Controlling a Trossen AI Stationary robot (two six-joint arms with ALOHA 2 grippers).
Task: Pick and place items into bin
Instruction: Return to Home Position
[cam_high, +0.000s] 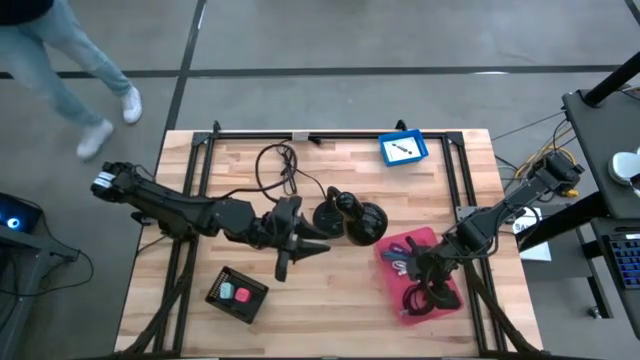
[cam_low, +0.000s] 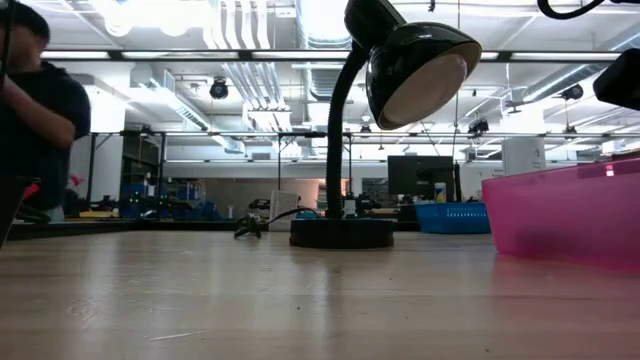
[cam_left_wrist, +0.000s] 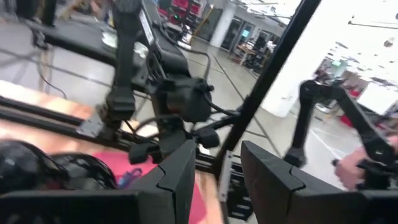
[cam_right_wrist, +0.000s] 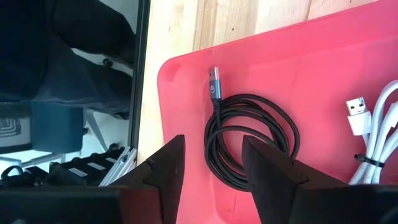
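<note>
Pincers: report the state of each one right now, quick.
Left pincer: open, holding nothing.
Right pincer: open, empty, over the coiled black cable lying in the pink bin.

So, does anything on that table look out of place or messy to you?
Nothing is spilled or broken. The pink bin and black bin both sit skewed on the table, and the cord from the lamp loops loosely across it. The coiled black cable lies neatly inside the pink bin.

Left tool (cam_left_wrist: 217, 158) gapes — right arm (cam_left_wrist: 180, 102) beyond, above pink bin (cam_left_wrist: 146, 167).
</note>
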